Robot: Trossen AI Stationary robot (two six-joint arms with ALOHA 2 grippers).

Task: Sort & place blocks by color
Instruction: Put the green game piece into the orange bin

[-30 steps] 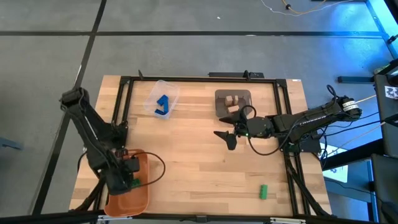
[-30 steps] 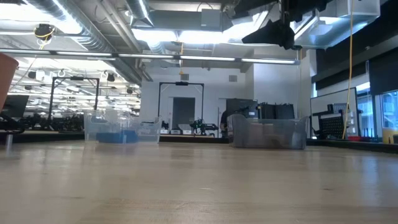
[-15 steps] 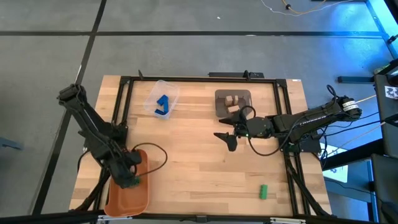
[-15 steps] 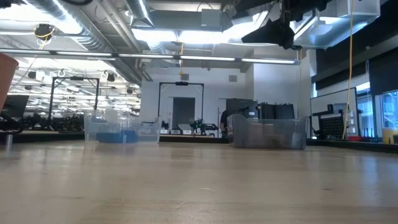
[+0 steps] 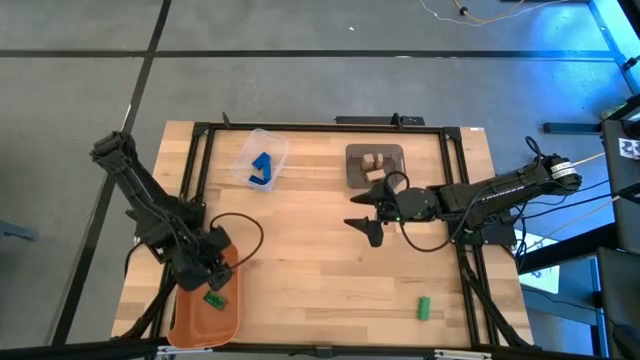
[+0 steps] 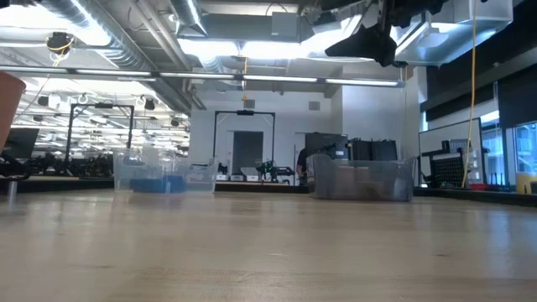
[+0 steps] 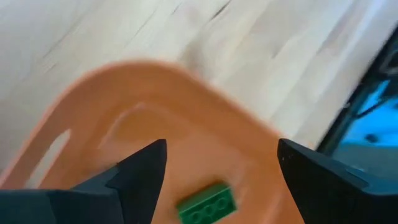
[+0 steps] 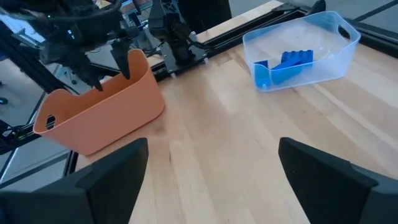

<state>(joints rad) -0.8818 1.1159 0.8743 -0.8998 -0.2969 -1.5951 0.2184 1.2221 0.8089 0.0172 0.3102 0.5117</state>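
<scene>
**Green block in the orange bin**

The left gripper hangs over the orange bin with its fingers spread wide and nothing between them. A green block lies on the bin floor, just below it. Another green block sits alone on the table, well away. Blue blocks lie in the clear tub. Tan blocks sit in the grey bin. The right gripper waits near the grey bin, fingers wide, holding nothing.

Overhead looks straight down; left wrist view closely shares its orange tray.
</scene>
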